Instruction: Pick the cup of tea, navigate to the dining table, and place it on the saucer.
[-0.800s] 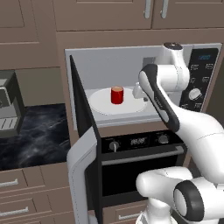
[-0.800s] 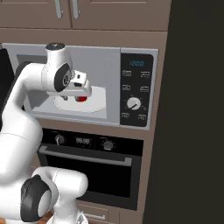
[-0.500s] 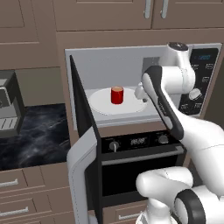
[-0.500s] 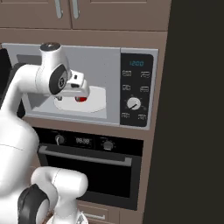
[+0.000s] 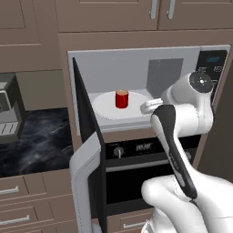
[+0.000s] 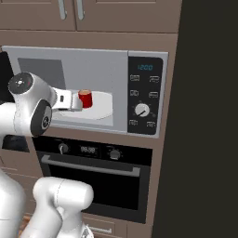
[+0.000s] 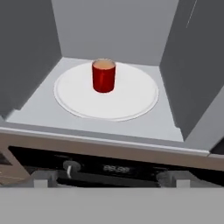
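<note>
At far left of the left base view, a grey appliance (image 5: 8,109) on a black marble counter (image 5: 34,136). Just right of it, the microwave door (image 5: 86,159) swung wide open, edge-on to the camera. In the upper middle, inside the open microwave (image 5: 136,63), the cup of tea (image 5: 121,98) standing upright near the centre of the round white turntable plate (image 5: 107,109). Right of the cup and apart from it, at the cavity's front right, the gripper (image 5: 146,107), touching nothing; finger spread not readable in either base view, taken as released and empty, jaws wide. Below, an oven (image 5: 136,164) with a knob and a small display. In the right base view, cup of tea (image 6: 85,98) at centre left on the plate (image 6: 102,109), gripper (image 6: 76,102) just left of it, control panel (image 6: 145,95) with a dial to the right. In the hand view, cup of tea (image 7: 103,75) upper centre, brown liquid at its top, on the plate (image 7: 135,98).
</note>
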{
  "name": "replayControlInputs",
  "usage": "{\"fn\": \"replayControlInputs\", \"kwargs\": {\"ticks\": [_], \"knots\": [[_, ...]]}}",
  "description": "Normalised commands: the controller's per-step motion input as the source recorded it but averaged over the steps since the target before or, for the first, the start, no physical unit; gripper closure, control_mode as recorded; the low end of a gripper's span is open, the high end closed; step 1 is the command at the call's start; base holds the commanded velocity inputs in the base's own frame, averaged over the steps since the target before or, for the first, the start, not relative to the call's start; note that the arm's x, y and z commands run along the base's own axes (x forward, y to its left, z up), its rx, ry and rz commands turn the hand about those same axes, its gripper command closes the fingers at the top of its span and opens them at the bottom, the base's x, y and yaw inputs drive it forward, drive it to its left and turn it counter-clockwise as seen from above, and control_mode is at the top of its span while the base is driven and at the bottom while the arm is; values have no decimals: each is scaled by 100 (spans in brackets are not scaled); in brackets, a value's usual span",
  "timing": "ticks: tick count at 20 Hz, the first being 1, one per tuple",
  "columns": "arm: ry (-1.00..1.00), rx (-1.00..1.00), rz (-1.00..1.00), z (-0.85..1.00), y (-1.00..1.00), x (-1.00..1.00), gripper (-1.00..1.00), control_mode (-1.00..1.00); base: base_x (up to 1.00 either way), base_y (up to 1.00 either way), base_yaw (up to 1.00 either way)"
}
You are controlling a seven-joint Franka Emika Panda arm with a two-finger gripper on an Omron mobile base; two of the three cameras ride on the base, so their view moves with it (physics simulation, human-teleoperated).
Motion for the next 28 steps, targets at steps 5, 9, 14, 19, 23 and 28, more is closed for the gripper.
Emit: {"fn": "replayControlInputs", "kwargs": {"ticks": [5,9,14,19,23,28], "knots": [[-10,0,-3,14,43,18,-100,-100,0,0,0],[0,0,-2,40,47,23,-100,-100,0,0,0],[2,4,-2,44,35,9,-100,-100,0,0,0],[3,6,-2,13,3,0,-100,-100,0,0,0],[3,0,-4,-7,0,2,-100,-100,0,0,0],[2,1,-5,-27,0,18,-100,-100,0,0,0]]}}
